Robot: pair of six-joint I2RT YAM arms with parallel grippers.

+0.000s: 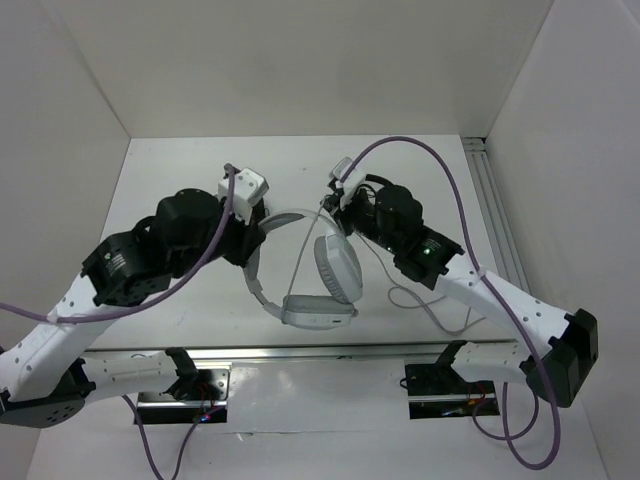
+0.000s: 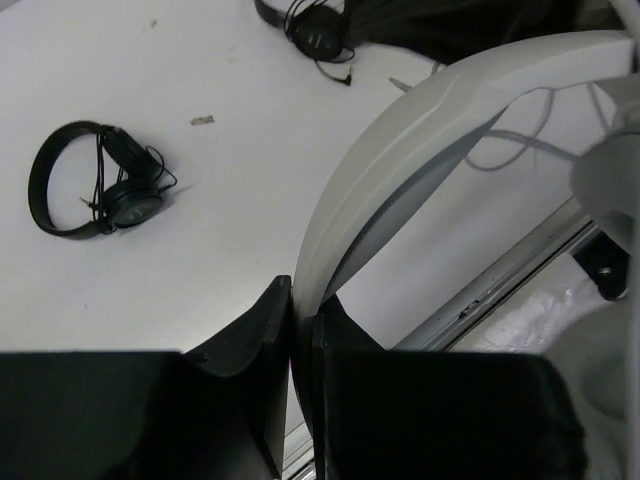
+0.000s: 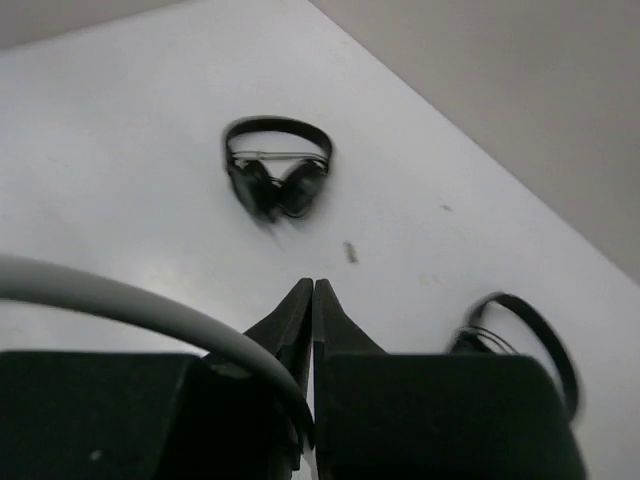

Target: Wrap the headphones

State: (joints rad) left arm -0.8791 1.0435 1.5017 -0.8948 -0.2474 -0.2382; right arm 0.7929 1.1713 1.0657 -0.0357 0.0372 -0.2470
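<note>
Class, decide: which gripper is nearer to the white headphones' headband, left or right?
Left. The left gripper has its fingers clamped on the headband; the right gripper sits off it, past the earcup, shut on the cable.

You have a white worktop [image 1: 170, 190] boxed by plain white walls [image 1: 300, 60] on three sides, a metal rail [image 1: 330, 351] along its near edge, evenly lit.
</note>
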